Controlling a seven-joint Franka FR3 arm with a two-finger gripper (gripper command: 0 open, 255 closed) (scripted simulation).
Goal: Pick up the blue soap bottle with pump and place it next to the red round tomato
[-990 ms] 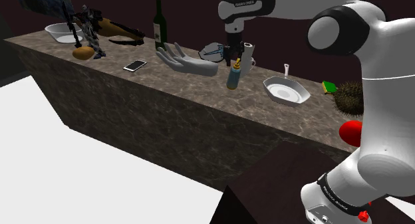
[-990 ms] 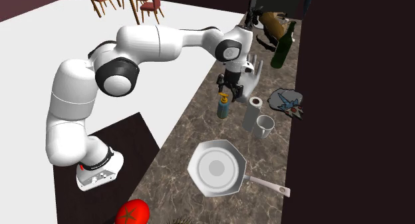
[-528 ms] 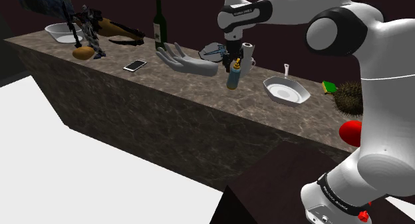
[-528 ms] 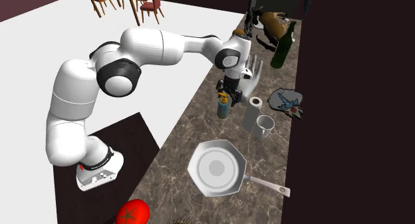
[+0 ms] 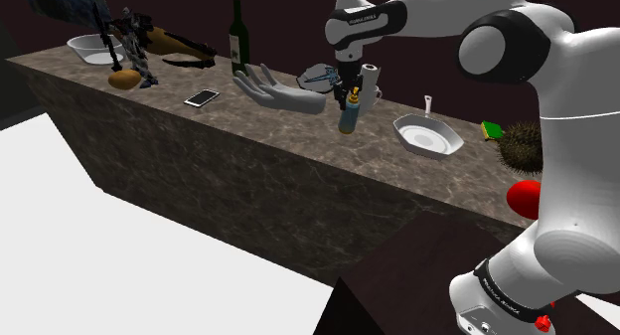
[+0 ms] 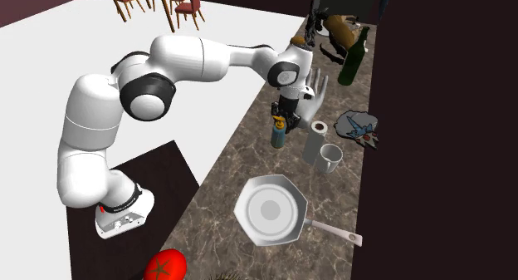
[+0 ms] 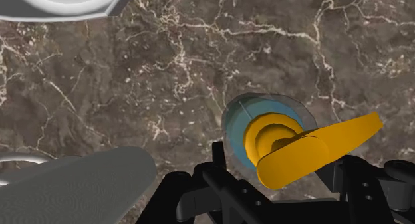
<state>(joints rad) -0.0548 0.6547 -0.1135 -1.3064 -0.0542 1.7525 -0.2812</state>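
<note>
Gripper (image 7: 282, 160) open: fingers stand apart, one each side of the bottle (image 7: 267, 132) pump, no clasp yet. Bottle is upright on counter (image 5: 169, 89), directly under gripper, long axis vertical. Tomato (image 5: 524, 199) is well apart, at shoulder view's right, near the stand.

Dark marble counter (image 5: 248, 184), white floor (image 5: 119, 253), red chairs (image 6: 158, 0).

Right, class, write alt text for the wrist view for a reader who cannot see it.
Seen from above, a blue soap bottle with an orange pump stands on a dark marbled countertop between the gripper's open black fingers, apparently not yet clasped. A grey rounded object lies beside the gripper.
</note>
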